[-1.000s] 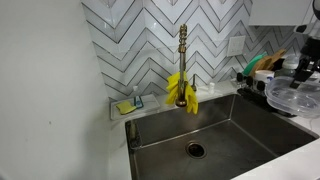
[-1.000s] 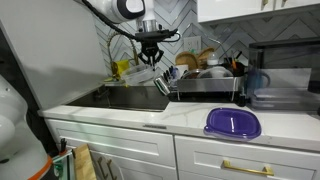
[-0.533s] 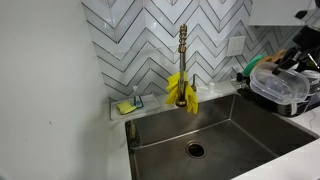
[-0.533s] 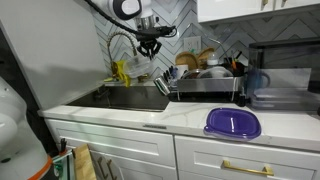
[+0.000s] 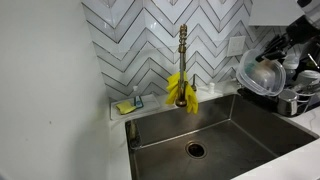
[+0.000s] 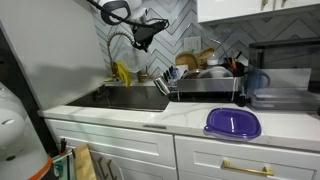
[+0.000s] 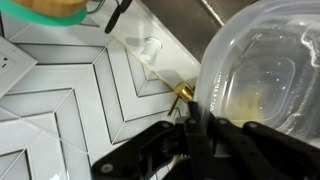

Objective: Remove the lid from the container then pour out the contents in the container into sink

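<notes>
My gripper [image 7: 192,130] is shut on the rim of a clear plastic container [image 7: 265,70] and holds it tipped on its side high above the sink [image 5: 235,125]. In an exterior view the container [image 5: 258,72] hangs at the right, its opening facing the faucet. In an exterior view the gripper [image 6: 143,35] is up near the tiled wall over the sink [image 6: 135,97]. The purple lid [image 6: 232,123] lies on the counter. The container shows the yellow of the gloves behind it.
A brass faucet [image 5: 182,60] with yellow gloves [image 5: 181,92] draped on it stands behind the sink. A soap dish [image 5: 129,104] sits at the back left. A dish rack [image 6: 205,80] full of dishes stands beside the sink. The round drain [image 5: 195,150] lies in the basin.
The gripper has lifted the container higher and rotated it from roughly level to tipped on its side.
</notes>
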